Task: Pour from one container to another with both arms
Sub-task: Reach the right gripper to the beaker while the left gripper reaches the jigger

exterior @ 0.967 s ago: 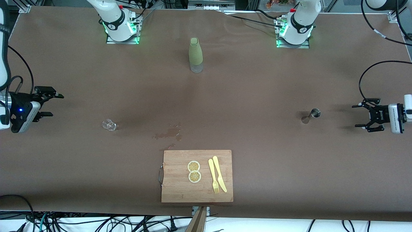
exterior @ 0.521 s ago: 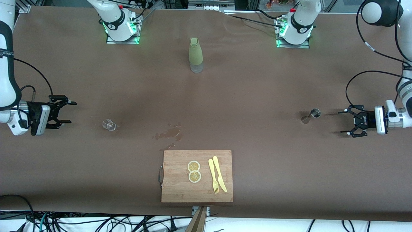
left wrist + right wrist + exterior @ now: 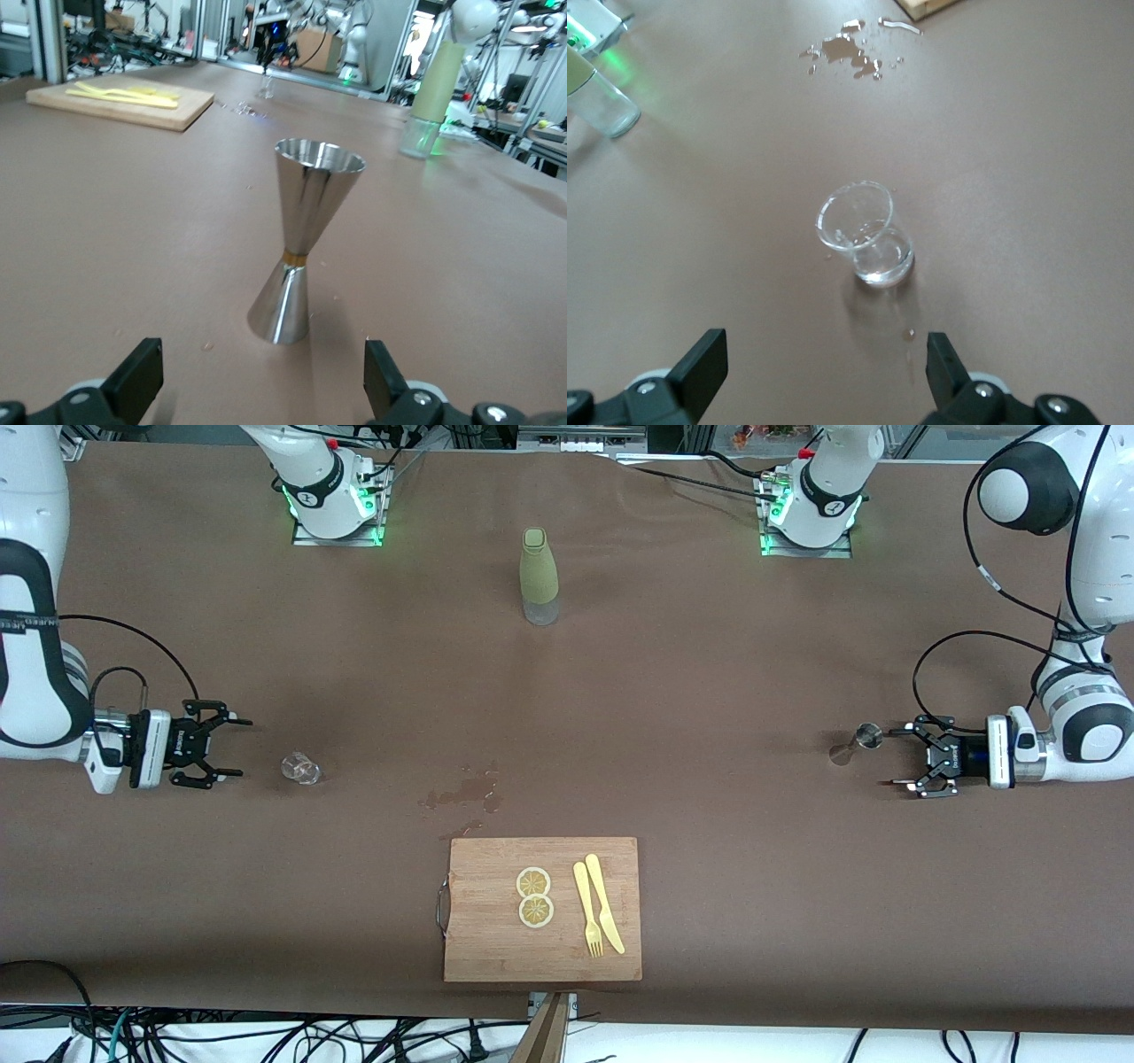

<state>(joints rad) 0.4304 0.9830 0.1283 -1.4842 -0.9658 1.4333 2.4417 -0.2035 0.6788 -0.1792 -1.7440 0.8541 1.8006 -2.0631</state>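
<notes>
Steel jigger (image 3: 857,745) upright on the desk (image 3: 673,691), toward the left arm's end. Left tool (image 3: 905,760) low, just beside it, fingers spread, holding nothing. Clear glass cup (image 3: 301,769) stands toward the right arm's end. Right tool (image 3: 232,747) near it, fingers spread, empty.

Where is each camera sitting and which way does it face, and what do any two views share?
Front view: high across the table, facing both bases; shows both arms, the left gripper by the jigger, the right gripper by the glass.
Left wrist view: on the left wrist, low, looking along the table at the upright jigger; its open fingers show.
Right wrist view: on the right wrist, looking down at the glass; its open fingers show.
Shared: the bottle and the spill appear in all three.
</notes>
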